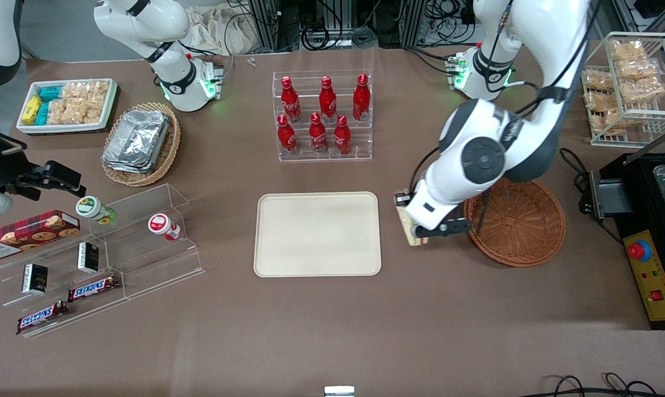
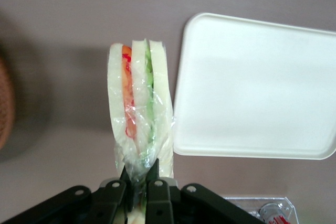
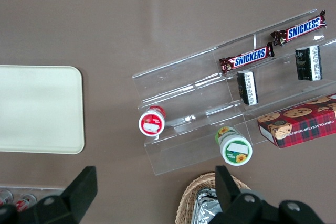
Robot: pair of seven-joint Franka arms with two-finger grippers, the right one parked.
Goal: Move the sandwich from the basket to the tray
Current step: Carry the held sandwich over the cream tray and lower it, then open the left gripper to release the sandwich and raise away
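My left gripper (image 1: 413,234) hangs above the table between the reddish-brown wicker basket (image 1: 514,222) and the cream-beige tray (image 1: 317,234). It is shut on the wrapped sandwich (image 1: 407,226), pinching its clear wrap at one end. In the left wrist view the gripper (image 2: 138,178) holds the sandwich (image 2: 139,116), whose white bread, orange and green layers show. The tray (image 2: 255,87) lies just beside it, and the basket's edge (image 2: 4,103) shows at the frame's border. The basket holds nothing that I can see. The tray is bare.
A clear rack of red bottles (image 1: 322,116) stands farther from the front camera than the tray. A white wire rack of bagged snacks (image 1: 630,88) and a black box with a red button (image 1: 649,270) lie at the working arm's end. A clear stepped shelf (image 1: 106,253) lies toward the parked arm's end.
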